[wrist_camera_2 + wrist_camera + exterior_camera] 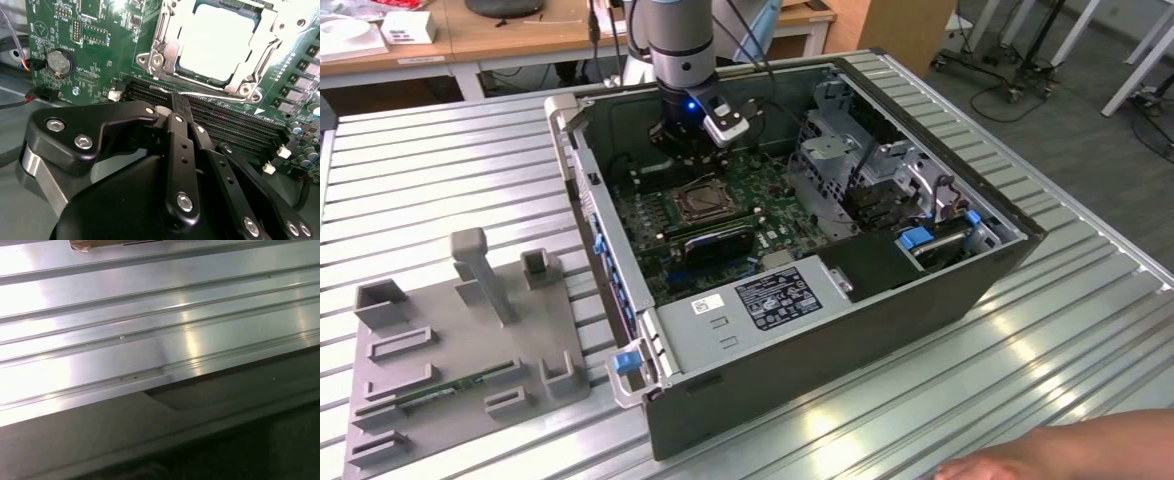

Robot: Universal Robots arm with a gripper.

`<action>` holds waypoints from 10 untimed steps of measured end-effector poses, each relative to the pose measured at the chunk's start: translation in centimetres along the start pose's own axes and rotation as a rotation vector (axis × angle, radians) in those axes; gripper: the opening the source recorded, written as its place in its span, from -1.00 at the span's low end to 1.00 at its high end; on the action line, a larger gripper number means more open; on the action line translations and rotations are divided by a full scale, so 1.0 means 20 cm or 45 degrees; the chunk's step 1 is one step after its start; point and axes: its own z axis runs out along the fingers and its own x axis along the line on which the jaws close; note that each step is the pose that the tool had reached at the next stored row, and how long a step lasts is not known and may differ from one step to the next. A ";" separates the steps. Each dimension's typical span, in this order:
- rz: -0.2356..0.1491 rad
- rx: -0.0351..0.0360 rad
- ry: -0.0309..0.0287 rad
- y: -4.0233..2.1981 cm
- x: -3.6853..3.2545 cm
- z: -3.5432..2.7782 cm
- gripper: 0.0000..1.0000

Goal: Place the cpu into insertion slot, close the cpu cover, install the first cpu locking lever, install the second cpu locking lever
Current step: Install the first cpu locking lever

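In the exterior view my gripper hangs inside the open computer case, just behind the insertion slot on the green board. In the second wrist view the cpu lies flat in the socket, its pale metal top showing. The cpu cover is folded down around it as a silvery frame. My gripper is shut with nothing between its black fingers. Its tips sit over the long black memory slots, a short way from the socket's near edge and not touching the cover.
The case walls and a metal drive cage enclose the board. A grey fixture plate lies on the ribbed metal table at the exterior view's left. A person's hand rests at the bottom right. A coin battery sits on the board.
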 end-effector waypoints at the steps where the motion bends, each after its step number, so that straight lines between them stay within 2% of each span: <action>1: 0.000 0.0000 -0.0002 0.001 0.000 0.001 -0.80; 10: 0.000 0.0004 -0.0001 0.002 -0.001 0.001 -0.80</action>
